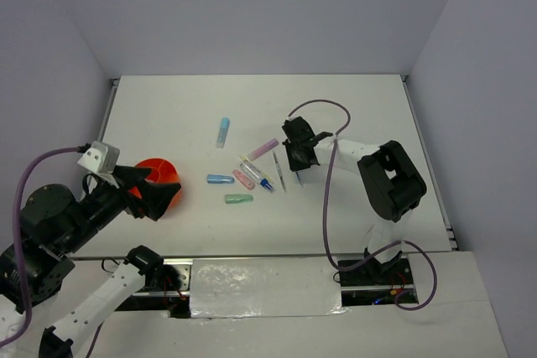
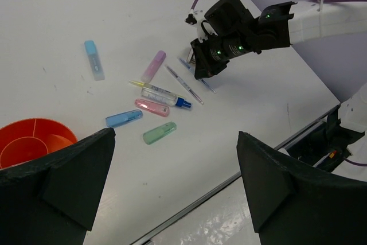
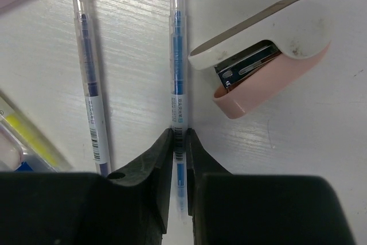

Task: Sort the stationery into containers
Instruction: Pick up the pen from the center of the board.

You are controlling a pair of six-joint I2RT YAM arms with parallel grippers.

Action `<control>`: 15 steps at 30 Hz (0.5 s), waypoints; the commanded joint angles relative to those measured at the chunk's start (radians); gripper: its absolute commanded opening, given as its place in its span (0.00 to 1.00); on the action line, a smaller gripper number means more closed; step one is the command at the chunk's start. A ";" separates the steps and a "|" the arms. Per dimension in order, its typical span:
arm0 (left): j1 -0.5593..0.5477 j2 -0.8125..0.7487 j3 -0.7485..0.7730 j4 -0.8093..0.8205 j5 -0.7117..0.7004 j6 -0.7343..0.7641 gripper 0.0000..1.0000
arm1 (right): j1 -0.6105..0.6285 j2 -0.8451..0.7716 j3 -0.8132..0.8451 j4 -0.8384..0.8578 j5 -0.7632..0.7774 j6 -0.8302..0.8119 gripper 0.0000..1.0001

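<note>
My right gripper (image 3: 179, 136) is shut on a thin clear pen with a blue core (image 3: 178, 73) that lies along the table. A second like pen (image 3: 90, 84) lies parallel to its left. In the top view the right gripper (image 1: 298, 163) is down at the right end of the stationery cluster: light blue (image 1: 223, 132), lilac (image 1: 263, 148), blue (image 1: 221, 179), pink (image 1: 243, 179) and green (image 1: 238, 199) pieces, and a clear blue-tipped pen (image 1: 256, 173). The orange cup (image 1: 155, 175) stands at the left. My left gripper (image 1: 155, 194) hovers open and empty beside it.
A small white and pink stapler (image 3: 269, 50) lies just right of the held pen. In the left wrist view the orange cup (image 2: 31, 142) shows inner dividers, and the table's front edge (image 2: 229, 182) runs below the green piece (image 2: 159, 133). Walls enclose the table's back and sides.
</note>
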 commanded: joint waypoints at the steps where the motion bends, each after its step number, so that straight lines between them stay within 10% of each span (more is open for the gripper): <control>1: -0.001 -0.018 0.016 0.016 -0.034 -0.005 0.99 | 0.008 -0.004 -0.057 0.029 -0.065 0.034 0.09; 15: -0.001 -0.004 -0.124 0.257 0.081 -0.143 0.99 | 0.063 -0.409 -0.031 -0.097 0.019 0.075 0.04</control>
